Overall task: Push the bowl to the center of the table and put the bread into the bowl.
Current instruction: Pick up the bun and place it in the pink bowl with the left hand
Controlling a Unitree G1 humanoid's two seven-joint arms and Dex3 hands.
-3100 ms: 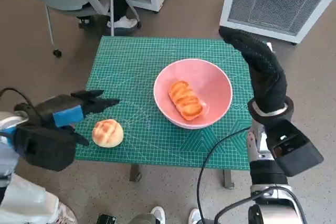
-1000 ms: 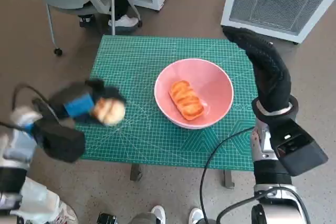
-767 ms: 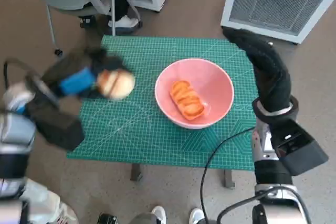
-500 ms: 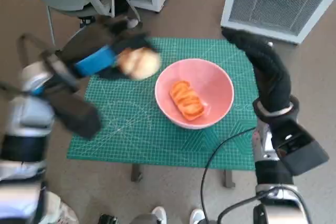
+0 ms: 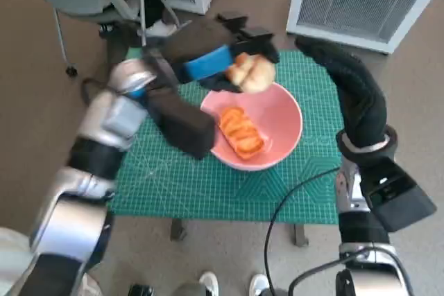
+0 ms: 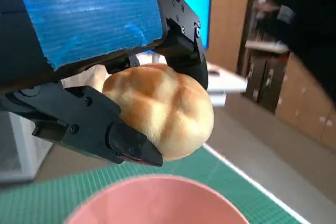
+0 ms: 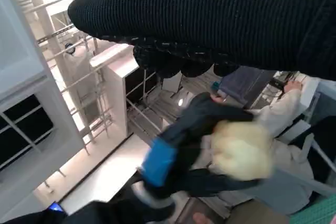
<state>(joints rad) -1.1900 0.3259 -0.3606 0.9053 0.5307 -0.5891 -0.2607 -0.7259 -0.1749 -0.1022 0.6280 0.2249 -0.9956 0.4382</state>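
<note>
Well, head view: the left hand (image 5: pixel 222 50) has its fingers closed round the round bread roll (image 5: pixel 251 73) and holds it in the air above the far rim of the pink bowl (image 5: pixel 281 133).
Bowl: it sits on the green table mat (image 5: pixel 166 171), somewhat toward the right edge and about midway between near and far edges; a long glazed bread (image 5: pixel 239 132) already lies inside.
Right hand (image 5: pixel 343 77): gloved, stretched out flat over the mat's far right corner, holding nothing, beside the bowl and seemingly not touching it.
Step, as I judge it: the bowl looks placed already; this is the carry of the second piece, just before the drop.
Next move: bring the roll a little nearer the bowl's middle, lower it, then spread the fingers so it settles beside the long bread.
Left wrist view: black fingers (image 6: pixel 126 142) clamp the roll (image 6: pixel 163 111) from both sides; the bowl's pink rim (image 6: pixel 157 195) lies directly below.
Right wrist view: the glove (image 7: pixel 210 19) bands the picture; beyond it the roll (image 7: pixel 241 150) and the blue-taped hand (image 7: pixel 173 161) are smeared and blurred.
Hard to tell: the right hand's fingertips hardly show; the left forearm covers the bowl's left rim.
</note>
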